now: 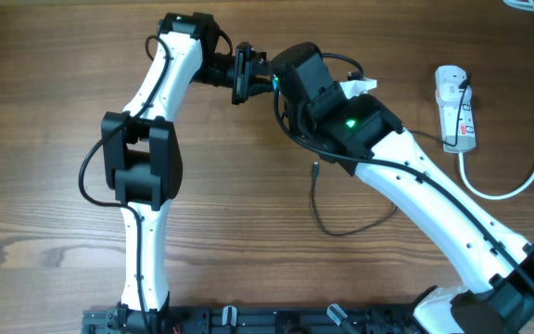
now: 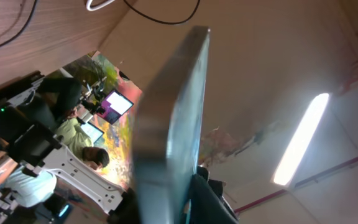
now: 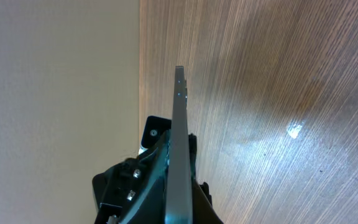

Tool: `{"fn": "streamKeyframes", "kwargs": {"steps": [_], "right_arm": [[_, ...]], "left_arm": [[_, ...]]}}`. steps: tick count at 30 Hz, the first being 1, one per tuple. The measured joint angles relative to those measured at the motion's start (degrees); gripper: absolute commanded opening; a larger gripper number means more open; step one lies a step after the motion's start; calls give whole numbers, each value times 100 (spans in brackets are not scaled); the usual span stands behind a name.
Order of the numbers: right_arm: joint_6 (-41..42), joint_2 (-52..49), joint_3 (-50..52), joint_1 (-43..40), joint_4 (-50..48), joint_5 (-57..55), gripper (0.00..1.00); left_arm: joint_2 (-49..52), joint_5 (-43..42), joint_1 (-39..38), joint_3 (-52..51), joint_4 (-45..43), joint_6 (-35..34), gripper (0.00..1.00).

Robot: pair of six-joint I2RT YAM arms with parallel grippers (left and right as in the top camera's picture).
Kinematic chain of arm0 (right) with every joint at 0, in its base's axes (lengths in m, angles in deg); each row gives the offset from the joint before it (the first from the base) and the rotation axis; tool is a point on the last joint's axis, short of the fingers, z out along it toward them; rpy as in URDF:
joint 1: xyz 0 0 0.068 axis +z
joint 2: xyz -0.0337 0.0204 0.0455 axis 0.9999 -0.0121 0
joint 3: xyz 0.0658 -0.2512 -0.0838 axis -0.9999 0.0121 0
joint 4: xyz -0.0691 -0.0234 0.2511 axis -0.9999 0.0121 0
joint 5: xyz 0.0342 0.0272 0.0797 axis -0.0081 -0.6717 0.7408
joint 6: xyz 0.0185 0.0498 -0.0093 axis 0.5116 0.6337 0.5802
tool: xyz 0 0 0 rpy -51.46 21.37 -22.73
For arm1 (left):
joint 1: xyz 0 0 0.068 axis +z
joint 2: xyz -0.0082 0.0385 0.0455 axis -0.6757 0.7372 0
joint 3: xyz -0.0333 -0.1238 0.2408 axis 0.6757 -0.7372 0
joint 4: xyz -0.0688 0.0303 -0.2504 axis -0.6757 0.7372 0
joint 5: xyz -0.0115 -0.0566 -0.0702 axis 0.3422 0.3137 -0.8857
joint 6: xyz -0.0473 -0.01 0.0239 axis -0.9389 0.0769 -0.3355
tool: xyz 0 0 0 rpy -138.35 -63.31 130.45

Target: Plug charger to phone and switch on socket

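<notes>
The phone [image 1: 271, 82] is held up off the table at the back centre, edge-on between both grippers, so only a sliver of teal shows. My left gripper [image 1: 246, 74] is shut on it from the left. In the left wrist view the phone [image 2: 173, 118] fills the jaws [image 2: 182, 208]. My right gripper [image 1: 284, 82] grips it from the right. In the right wrist view the phone's thin edge [image 3: 179, 130] runs up from the jaws [image 3: 180, 199]. The charger cable's free tip [image 1: 314, 169] lies on the table. Its black plug [image 1: 464, 89] sits in the white socket [image 1: 452, 116] at the right.
The charger cable loops on the wood [image 1: 341, 232] and passes under my right arm [image 1: 434, 204]. The socket's thick white cord [image 1: 503, 193] curves along the right edge. The left arm's elbow [image 1: 142, 158] stands left of centre.
</notes>
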Motion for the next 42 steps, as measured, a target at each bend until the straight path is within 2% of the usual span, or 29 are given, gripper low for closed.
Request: {"fn": "streamKeyframes", "kwargs": {"steps": [2, 4, 6, 9, 10, 11, 14, 15, 16, 18, 19, 23, 26, 32, 34, 36, 37, 40, 42], "right_arm": [[195, 0, 0, -7, -22, 15, 20], [146, 0, 0, -2, -7, 42, 22], [52, 17, 0, 4, -4, 52, 30], [-114, 24, 0, 4, -4, 15, 58], [-138, 24, 0, 4, -4, -13, 62], [-304, 28, 0, 4, -2, -105, 64], [-767, 98, 0, 4, 7, -378, 80], [-1054, 155, 0, 4, 22, -518, 88], [-1338, 236, 0, -2, 24, -658, 90], [-2188, 444, 0, -44, 26, -828, 100], [-2540, 529, -2, -76, 20, -866, 100], [-5648, 837, -22, -479, 321, -719, 100], [-6811, 846, -31, -986, 1226, 59, 100], [-7984, 846, 483, -1759, 1335, 1574, 96], [-8155, 846, 745, -1843, 1338, 1928, 97], [-8251, 839, 960, -1845, 1268, 2243, 84], [-8288, 817, 1027, -1845, 1215, 2406, 83], [-8378, 595, 1126, -1845, 1165, 2758, 83], [-8382, 337, 1147, -1827, 1235, 2855, 75]], "left_arm": [[0, -4, 4, 4, -22, 15, 4], [-9, 9, 11, 11, -13, -11, 4], [-9, 44, 9, 11, 0, -13, 4], [-9, 63, 4, 11, -2, -11, 4], [-9, 81, 7, 11, -22, -13, 4], [-9, 96, 7, 11, -114, -11, 4], [-9, 109, 7, 9, -553, -17, 4], [-9, 131, 11, 11, -804, -9, 4], [-9, 175, 22, 11, -1040, -11, 4], [-9, 352, 72, 11, -1366, -13, 4], [-9, 433, 96, 11, -1429, -15, 4], [-9, 1097, 264, 11, -1786, -7, 4], [-9, 1423, 328, 11, -2046, 177, 4], [-9, 1443, 326, 11, -2470, 1082, 4], [-9, 1449, 337, 11, -2621, 1241, 4], [-11, 1464, 376, 11, -2728, 1309, 4], [-20, 1547, 409, 11, -2741, 1338, 4], [-118, 2087, 575, 11, -2656, 1386, 4], [-334, 2761, 704, 11, -2503, 1405, 4]]}}
